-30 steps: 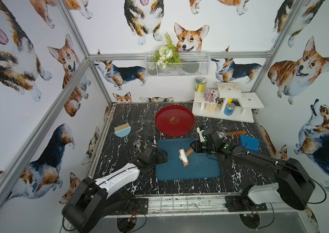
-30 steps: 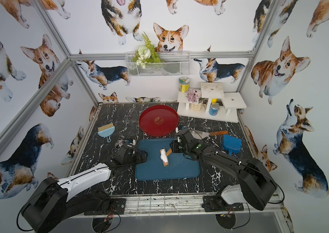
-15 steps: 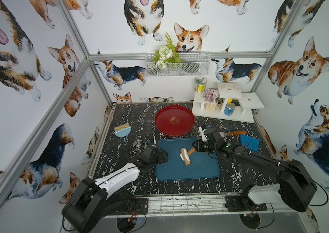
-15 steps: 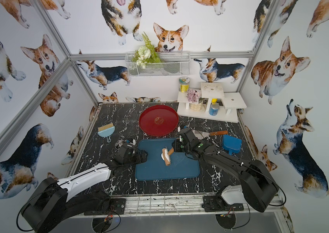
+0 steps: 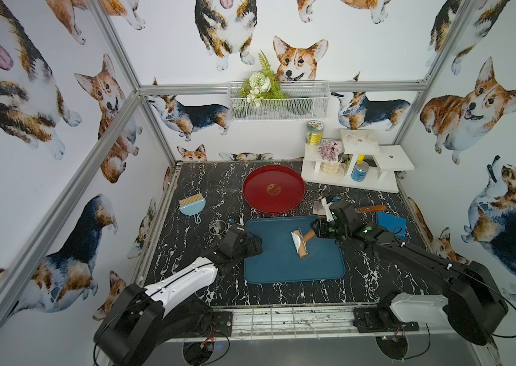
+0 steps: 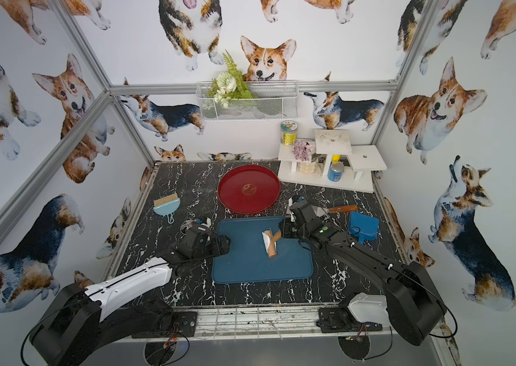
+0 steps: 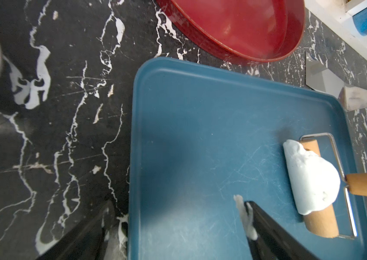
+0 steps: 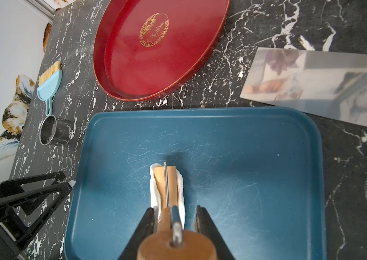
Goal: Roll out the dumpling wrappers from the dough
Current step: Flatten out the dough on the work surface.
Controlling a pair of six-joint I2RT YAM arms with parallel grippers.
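White dough (image 5: 296,244) is seen stuck around the wooden roller (image 5: 303,252), mid blue tray (image 5: 282,269), in both top views. Left wrist view: the left gripper (image 7: 178,234) is spread wide, nothing held, straddling the tray's edge. Right wrist view: the right gripper (image 8: 174,216) is clamped on the roller's handle, over the tray.
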